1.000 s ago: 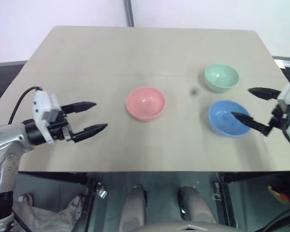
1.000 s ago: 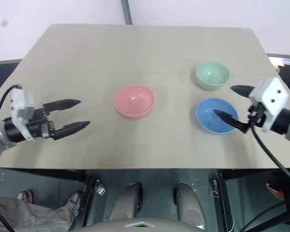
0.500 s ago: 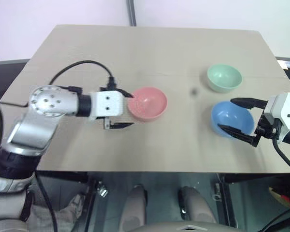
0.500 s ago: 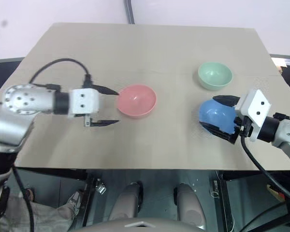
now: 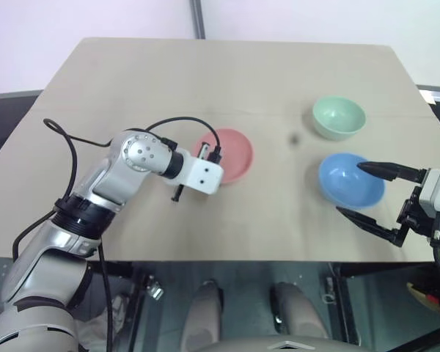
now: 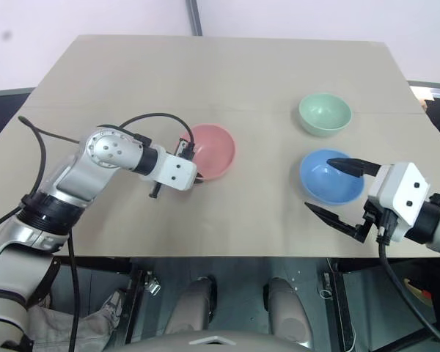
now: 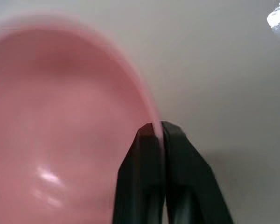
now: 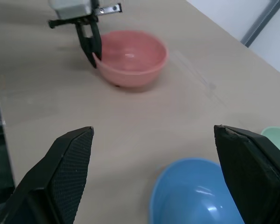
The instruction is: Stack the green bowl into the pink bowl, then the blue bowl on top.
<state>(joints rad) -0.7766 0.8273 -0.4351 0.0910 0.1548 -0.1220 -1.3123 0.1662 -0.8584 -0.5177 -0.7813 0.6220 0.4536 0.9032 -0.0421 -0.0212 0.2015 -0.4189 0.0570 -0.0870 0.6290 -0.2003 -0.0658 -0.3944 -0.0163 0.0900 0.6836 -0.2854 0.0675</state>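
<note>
The pink bowl (image 5: 233, 150) sits at the middle of the table. My left gripper (image 7: 157, 126) is shut on its near-left rim, the thin edge pinched between the two black fingers (image 8: 91, 45). The green bowl (image 5: 339, 117) stands upright at the right, farther back. The blue bowl (image 5: 350, 180) stands just in front of it. My right gripper (image 5: 350, 189) is open at the blue bowl's near-right side. One finger reaches over the bowl's edge and the other is beside the bowl towards me. Nothing is in its grip.
The tan table (image 5: 169, 81) has bare room at the back and on the left. Its front edge runs close below my right gripper. A small dark spot (image 5: 294, 138) marks my left eye's view between the pink and green bowls. My left arm's cable (image 5: 169, 121) loops over the table.
My left arm swung right to the pink bowl, rolled its wrist and shut on the rim. My right gripper drew back from the blue bowl towards the table's front edge, still open.
</note>
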